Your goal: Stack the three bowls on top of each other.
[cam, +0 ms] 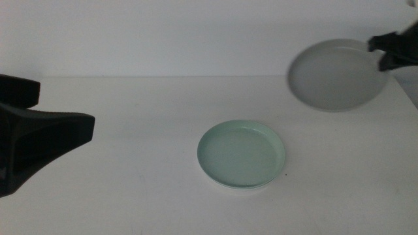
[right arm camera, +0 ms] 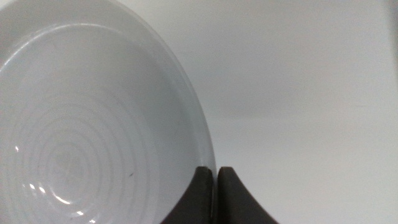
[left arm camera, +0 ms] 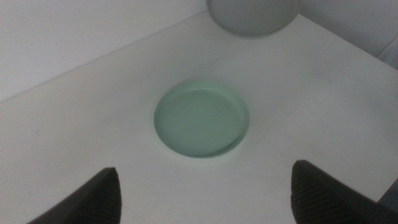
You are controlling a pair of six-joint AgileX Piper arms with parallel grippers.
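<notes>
At the far right of the scene, the right gripper point(cam: 377, 54) holds the light grey bowl point(cam: 336, 74) up off the white worktop point(cam: 130, 189), tilted so its inside faces the middle camera; the bowl is blurred there. Right wrist view: that gripper's point(right arm camera: 216, 177) two dark jaws are pressed nearly together, pinching the grey bowl's point(right arm camera: 81, 124) rim between them, only a thin line of rim showing in the gap; faint concentric rings and small glints show on the bowl's inside. Mint green bowl point(cam: 241, 154) sits flat and upright on the worktop, around the centre and slightly right, nearer than the grey bowl and well apart from it. A thin pale edge shows under its near rim in the middle view; cannot tell whether that is the white bowl beneath it or just the green bowl's own base. Left gripper point(cam: 39, 140) is at the left edge of the middle view, well apart from the green bowl, holding nothing. Left wrist view: its point(left arm camera: 205, 193) jaws are spread wide, with bare worktop point(left arm camera: 93, 112) between them, the green bowl point(left arm camera: 202, 118) lying beyond them, and the grey bowl point(left arm camera: 252, 14) farther off, cut by the frame edge.
</notes>
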